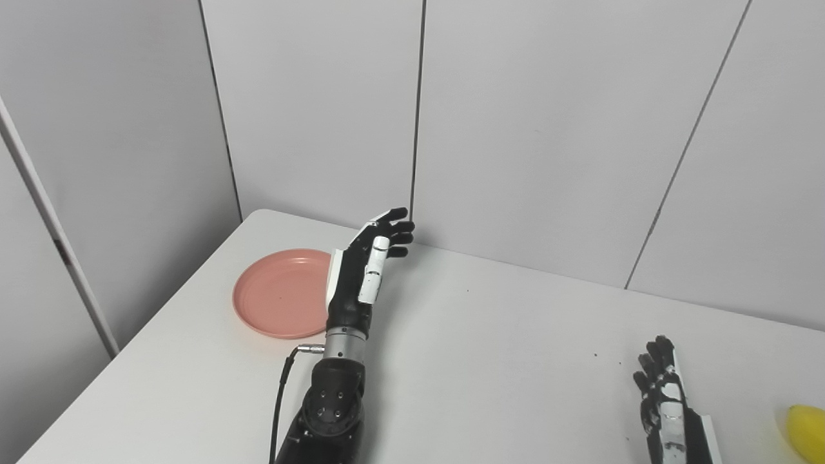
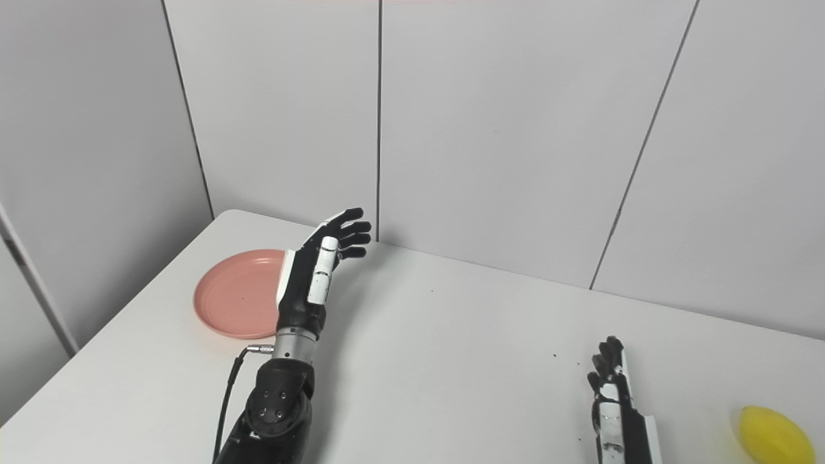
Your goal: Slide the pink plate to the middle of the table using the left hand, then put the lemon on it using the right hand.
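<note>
Pink plate [image 1: 281,293] at desk's [image 1: 464,361] far-left corner; left robot hand [image 1: 364,270] upright beside its right rim, fingers spread, empty. Right robot hand [image 2: 612,386] flat, empty, near lemon [image 2: 773,437].

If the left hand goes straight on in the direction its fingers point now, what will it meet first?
Probably the back wall. The left hand is open and raised, with fingers pointing away toward the far table edge. The pink plate lies to its left, outside that line. Depth is unclear, so this is a guess.

Pink plate [image 2: 235,296] far left, lemon [image 2: 775,438] far right
</note>
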You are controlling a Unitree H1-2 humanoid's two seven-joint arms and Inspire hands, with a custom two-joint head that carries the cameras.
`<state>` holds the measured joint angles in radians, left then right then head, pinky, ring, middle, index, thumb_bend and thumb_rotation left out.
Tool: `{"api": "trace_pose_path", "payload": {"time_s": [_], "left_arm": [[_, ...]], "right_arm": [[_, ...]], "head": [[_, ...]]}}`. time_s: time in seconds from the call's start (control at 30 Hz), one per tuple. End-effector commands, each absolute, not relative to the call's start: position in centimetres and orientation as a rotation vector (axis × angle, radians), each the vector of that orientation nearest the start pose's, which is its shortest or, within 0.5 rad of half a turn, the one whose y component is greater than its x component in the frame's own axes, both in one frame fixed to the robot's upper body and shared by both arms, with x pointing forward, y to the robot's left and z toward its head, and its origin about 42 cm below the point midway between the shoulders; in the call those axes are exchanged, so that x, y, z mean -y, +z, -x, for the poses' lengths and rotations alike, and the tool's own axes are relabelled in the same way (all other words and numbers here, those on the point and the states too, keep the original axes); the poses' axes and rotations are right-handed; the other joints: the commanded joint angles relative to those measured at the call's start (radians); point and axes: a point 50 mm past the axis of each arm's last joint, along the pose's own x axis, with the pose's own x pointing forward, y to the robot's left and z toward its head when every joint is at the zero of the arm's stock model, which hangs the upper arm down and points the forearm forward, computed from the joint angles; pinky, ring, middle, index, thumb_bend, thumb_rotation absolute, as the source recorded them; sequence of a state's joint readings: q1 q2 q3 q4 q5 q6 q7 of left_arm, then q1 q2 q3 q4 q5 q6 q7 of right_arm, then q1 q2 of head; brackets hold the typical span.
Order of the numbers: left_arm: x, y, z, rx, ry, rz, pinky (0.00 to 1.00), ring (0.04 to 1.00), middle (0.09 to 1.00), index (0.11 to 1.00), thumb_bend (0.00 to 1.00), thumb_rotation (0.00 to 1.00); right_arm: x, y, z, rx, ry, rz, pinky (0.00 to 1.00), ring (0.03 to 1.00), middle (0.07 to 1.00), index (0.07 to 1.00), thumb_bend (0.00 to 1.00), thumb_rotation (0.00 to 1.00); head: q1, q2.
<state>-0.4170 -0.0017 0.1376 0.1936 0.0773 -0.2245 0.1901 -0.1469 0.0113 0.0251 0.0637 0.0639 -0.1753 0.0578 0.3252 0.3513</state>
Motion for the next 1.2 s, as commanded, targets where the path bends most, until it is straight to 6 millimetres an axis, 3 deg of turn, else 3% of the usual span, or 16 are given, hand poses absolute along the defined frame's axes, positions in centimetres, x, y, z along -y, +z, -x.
{"api": "trace_pose_path", "payload": {"time_s": [0.0,0.33,0.43,0.83,1.0,1.17], "left_arm": [[-22.7,23.5,-41.2,0.577,0.248,0.011,0.59,0.626,0.643,0.63,0.76,1.0],[-29.0,25.8,-41.1,0.654,0.386,-0.041,0.57,0.593,0.611,0.594,0.73,1.0],[-30.9,26.0,-41.1,0.644,0.436,-0.06,0.56,0.583,0.602,0.593,0.78,1.0],[-36.3,24.7,-40.1,0.569,0.565,-0.061,0.59,0.632,0.652,0.642,0.9,1.0],[-38.2,23.9,-39.5,0.526,0.594,-0.11,0.64,0.662,0.677,0.67,0.94,1.0],[-39.2,23.0,-38.9,0.482,0.624,-0.167,0.7,0.693,0.695,0.684,0.95,1.0]], "right_arm": [[18.3,12.7,-32.1,0.237,0.128,-0.079,1.0,1.0,1.0,1.0,0.55,1.0],[18.1,13.0,-31.9,0.235,0.128,-0.073,1.0,1.0,1.0,1.0,0.54,1.0],[18.3,12.9,-31.9,0.234,0.127,-0.073,1.0,1.0,1.0,1.0,0.56,1.0],[18.8,13.2,-31.6,0.211,0.118,-0.076,1.0,1.0,1.0,1.0,0.58,1.0],[19.0,12.9,-31.6,0.201,0.102,-0.077,1.0,1.0,1.0,1.0,0.65,1.0],[19.6,12.3,-31.9,0.229,0.107,-0.09,1.0,1.0,1.0,1.0,0.61,1.0]], "head": [[0.002,-0.001],[0.001,0.008],[0.008,0.006],[0.063,0.006],[0.076,0.003],[0.098,-0.005]]}}
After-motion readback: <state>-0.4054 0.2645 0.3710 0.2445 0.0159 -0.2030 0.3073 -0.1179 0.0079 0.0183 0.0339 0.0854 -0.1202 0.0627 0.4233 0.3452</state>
